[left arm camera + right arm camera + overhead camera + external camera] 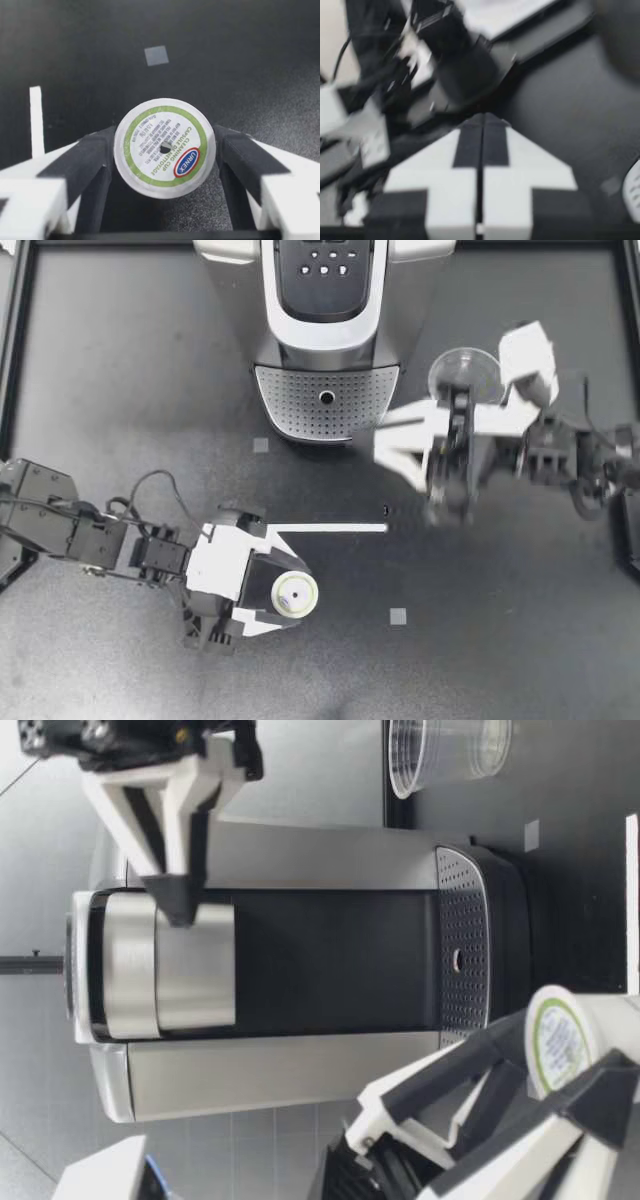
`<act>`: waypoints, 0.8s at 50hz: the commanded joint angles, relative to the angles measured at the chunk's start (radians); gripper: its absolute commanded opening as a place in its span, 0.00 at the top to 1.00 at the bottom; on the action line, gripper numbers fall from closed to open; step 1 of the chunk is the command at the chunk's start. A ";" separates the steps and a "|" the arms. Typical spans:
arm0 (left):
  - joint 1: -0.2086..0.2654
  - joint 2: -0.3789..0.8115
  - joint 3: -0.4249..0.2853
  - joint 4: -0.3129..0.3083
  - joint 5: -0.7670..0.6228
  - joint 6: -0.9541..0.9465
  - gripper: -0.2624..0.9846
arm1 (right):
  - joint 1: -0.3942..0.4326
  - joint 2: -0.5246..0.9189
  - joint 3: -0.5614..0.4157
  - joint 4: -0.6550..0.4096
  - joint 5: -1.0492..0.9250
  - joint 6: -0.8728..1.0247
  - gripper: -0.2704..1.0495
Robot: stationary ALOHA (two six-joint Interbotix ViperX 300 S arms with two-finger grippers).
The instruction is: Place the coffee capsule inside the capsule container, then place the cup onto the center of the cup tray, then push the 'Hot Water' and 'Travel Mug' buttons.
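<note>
Gripping the coffee capsule (297, 593) foil-up at the near left of the tabletop (120, 390), my left tool (288, 594) should lift it level and wait clear of the coffee machine (325, 390) at the far middle until my right tool (385, 445), clenched empty by its front, opens the lid (325, 280).

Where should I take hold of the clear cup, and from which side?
Grip the clear cup by its side wall below the rim, coming from the side away from the coffee machine: it stands upright, mouth up, close beside the machine. My right gripper is shut; open it first.
</note>
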 commanded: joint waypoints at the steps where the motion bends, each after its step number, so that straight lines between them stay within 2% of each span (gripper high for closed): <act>1: 0.005 -0.034 -0.009 -0.002 -0.005 0.002 0.37 | -0.029 -0.018 -0.014 0.000 -0.031 -0.002 0.79; 15: 0.005 -0.034 -0.012 -0.002 -0.005 0.006 0.37 | -0.087 -0.023 -0.021 0.000 -0.048 -0.002 0.79; 40: 0.005 -0.035 -0.012 -0.002 -0.005 0.012 0.37 | -0.124 0.005 -0.086 0.000 -0.057 -0.003 0.79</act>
